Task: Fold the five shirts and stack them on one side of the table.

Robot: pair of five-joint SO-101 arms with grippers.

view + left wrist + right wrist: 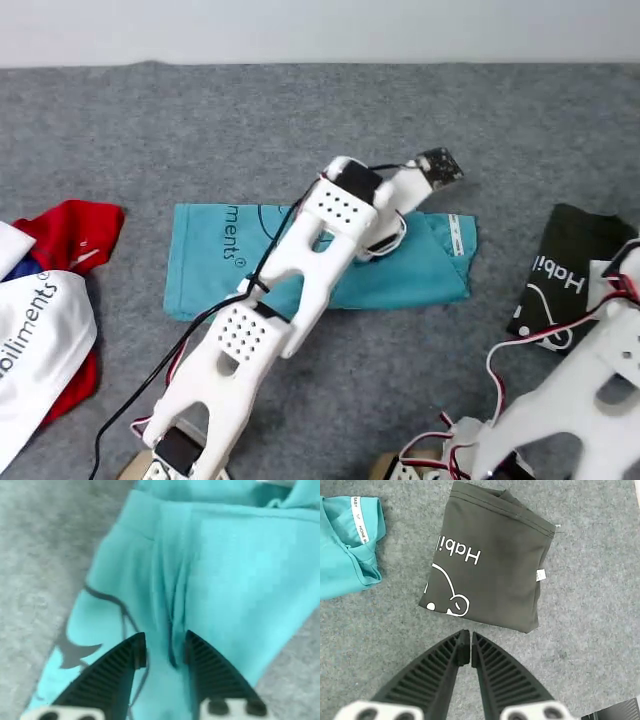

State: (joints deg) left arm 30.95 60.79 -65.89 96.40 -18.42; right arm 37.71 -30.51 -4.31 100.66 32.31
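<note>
Grey felt table [120,120], white wall [300,30] behind; left hand [165,647] slightly parted over the teal shirt [240,570], right hand [470,639] closed, empty.

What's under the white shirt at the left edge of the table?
A red shirt sticks out from beneath the white shirt on its far side and along its inner edge, with a sliver of blue fabric between them. Whatever else lies beneath is covered.

The teal shirt [205,265] and black shirt [490,565] are matt cloth; the table cover [300,110] looks rough, felt-like.
</note>
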